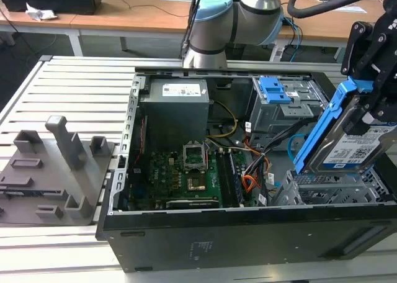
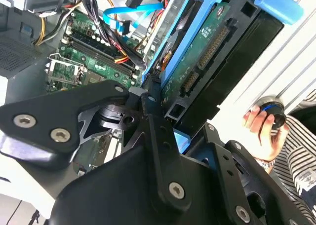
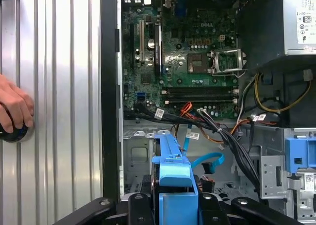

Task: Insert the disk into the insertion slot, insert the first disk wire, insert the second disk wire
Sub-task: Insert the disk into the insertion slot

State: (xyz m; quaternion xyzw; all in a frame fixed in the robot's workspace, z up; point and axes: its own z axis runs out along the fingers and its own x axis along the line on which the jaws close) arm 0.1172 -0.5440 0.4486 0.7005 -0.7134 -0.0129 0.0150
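Your open computer case (image 1: pixel 248 233) lies on its side, leaving the insertion slot (image 1: pixel 325 187) reachable from above. Just above the slot, the disk (image 1: pixel 353 143) hangs tilted, apparently angled for entry. Higher above the slot, the gripper (image 1: pixel 363 87) clamps the disk's blue carrier.

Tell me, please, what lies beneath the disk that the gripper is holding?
In the exterior view, the tilted disk, held by the gripper, hangs over the silver perforated drive cage. The disk and the cage's own top cover the cage's inside, so it cannot be seen.
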